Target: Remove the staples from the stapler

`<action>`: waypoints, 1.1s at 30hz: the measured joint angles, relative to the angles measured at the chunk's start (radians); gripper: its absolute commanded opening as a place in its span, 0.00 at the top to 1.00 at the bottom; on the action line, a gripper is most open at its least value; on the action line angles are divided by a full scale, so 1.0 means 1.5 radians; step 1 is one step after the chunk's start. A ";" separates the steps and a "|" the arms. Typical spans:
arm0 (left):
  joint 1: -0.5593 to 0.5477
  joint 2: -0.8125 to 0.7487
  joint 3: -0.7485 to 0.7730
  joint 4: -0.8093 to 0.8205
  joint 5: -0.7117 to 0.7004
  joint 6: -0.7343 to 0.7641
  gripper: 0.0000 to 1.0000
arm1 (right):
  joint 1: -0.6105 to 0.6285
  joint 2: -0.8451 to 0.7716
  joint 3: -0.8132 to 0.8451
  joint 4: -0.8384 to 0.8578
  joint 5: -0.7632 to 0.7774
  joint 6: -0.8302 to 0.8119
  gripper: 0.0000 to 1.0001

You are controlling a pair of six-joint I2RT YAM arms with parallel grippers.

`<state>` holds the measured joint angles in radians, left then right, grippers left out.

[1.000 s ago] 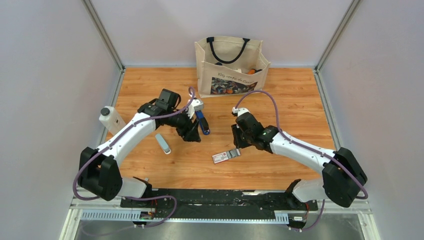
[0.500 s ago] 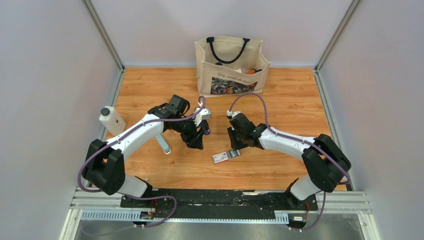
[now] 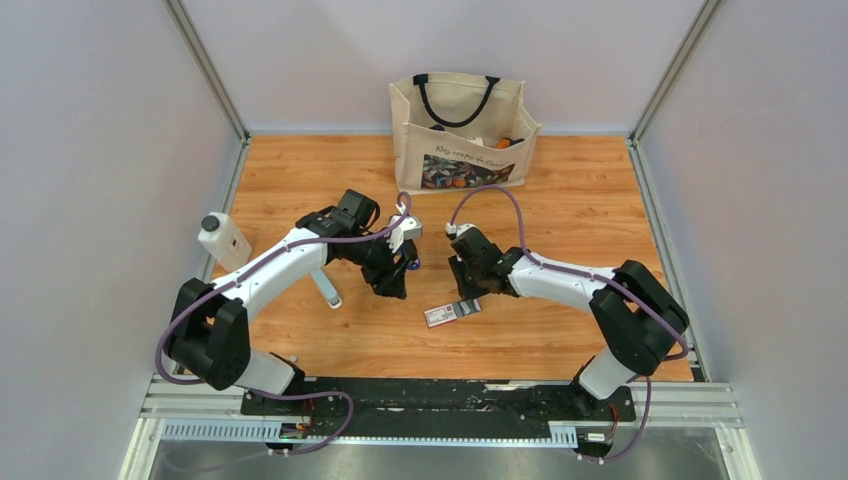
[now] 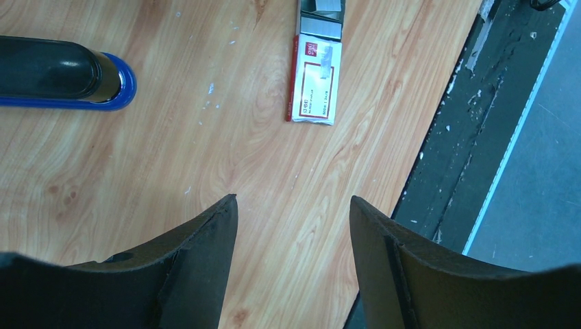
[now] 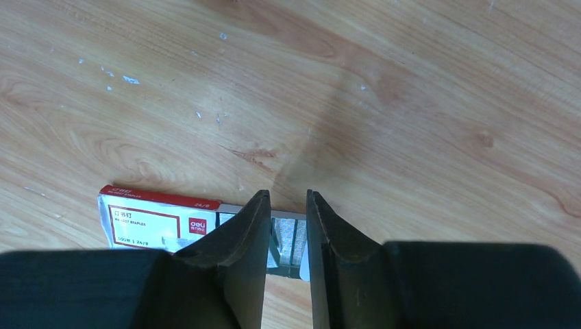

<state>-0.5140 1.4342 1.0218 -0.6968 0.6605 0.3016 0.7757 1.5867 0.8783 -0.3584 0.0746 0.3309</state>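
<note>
The blue and black stapler (image 4: 65, 75) lies flat on the wood table, just beyond my left gripper (image 4: 293, 205) and apart from it. That gripper is open with only bare wood between its fingers. From above, the stapler (image 3: 412, 260) shows as a small blue bit beside the left gripper (image 3: 392, 282). My right gripper (image 5: 288, 199) hovers over the open end of the white-and-red staple box (image 5: 154, 219), its jaws narrowly open with nothing between them. The staples in the box are in view.
A canvas tote bag (image 3: 462, 130) stands at the back of the table. A white-grey stick-like tool (image 3: 326, 288) lies under the left arm, and a small white bottle (image 3: 222, 240) stands at the left edge. The staple box (image 3: 452, 311) lies between the arms.
The left gripper shifted right and nearer, now covering most of the stapler from above. The right arm folded inward and its gripper moved slightly left, over the staple box.
</note>
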 measured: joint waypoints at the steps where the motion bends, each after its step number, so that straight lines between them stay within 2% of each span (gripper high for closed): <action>1: 0.000 0.000 0.000 0.000 0.000 0.000 0.31 | 0.003 0.003 0.001 0.000 0.003 -0.003 0.71; 33: 0.000 0.000 0.000 -0.002 -0.010 0.001 0.31 | 0.015 -0.041 -0.020 -0.008 0.034 -0.022 0.71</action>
<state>-0.5140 1.4342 1.0218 -0.6991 0.6449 0.3027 0.7982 1.5249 0.8478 -0.3710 0.1257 0.2981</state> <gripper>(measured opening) 0.690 0.287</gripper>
